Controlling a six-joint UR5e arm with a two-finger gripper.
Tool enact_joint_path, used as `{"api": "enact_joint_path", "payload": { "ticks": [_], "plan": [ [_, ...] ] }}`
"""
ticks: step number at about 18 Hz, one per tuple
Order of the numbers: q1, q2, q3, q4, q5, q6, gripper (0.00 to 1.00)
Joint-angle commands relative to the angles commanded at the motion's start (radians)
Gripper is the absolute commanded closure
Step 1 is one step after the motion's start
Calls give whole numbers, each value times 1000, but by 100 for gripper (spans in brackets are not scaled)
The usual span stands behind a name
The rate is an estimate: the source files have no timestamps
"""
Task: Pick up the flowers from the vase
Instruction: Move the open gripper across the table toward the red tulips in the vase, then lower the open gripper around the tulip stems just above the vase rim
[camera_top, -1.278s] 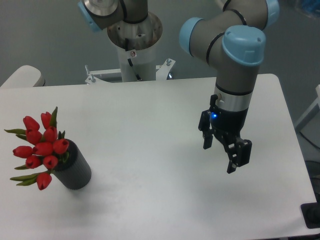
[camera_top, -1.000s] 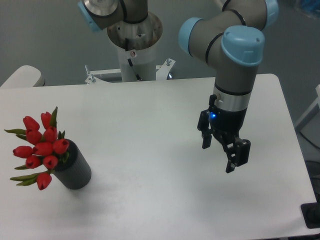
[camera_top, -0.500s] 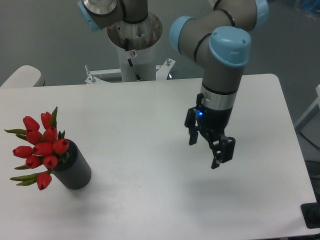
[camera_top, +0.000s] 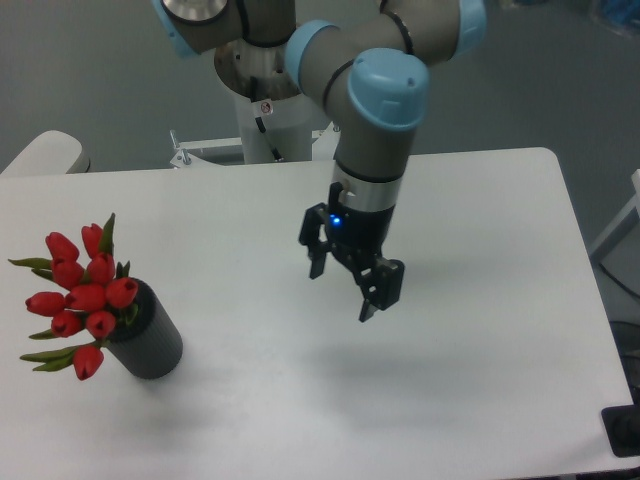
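Flowers (camera_top: 80, 300) sit in the vase (camera_top: 150, 340) at the lower left of the frame, on the white desk (camera_top: 250, 420). Bare desk lies between them and the tool (camera_top: 340, 290), which hangs mid-frame, fingers spread, gripping nothing. The bunch leans up and leftward from the tilted-looking vase.

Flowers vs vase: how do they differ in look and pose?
The flowers are bright red buds with green leaves; the vase is dark grey-black and ribbed. The flowers spread wider than the vase's mouth. The flowers fan out up and left; the vase is one plain cylinder. Both sit together at the table's left, away from the claw.
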Motion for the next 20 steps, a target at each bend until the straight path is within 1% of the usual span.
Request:
{"api": "enact_joint_path", "payload": {
  "ticks": [2,4,6,9,12,14,16,18,20],
  "plan": [
    [-3,2,-21,2,-86,-54,0],
    [3,3,-43,2,-205,-77,0],
    [9,5,-78,11,-310,-66,0],
    [-3,5,-118,52,-419,-75,0],
    [-2,5,-150,57,-537,-66,0],
    [-3,5,-173,74,-613,-65,0],
    [-20,5,-198,118,-638,-65,0],
    [-49,5,-228,162,-638,-65,0],
    [-69,5,-244,196,-638,-65,0]
  ]
}}
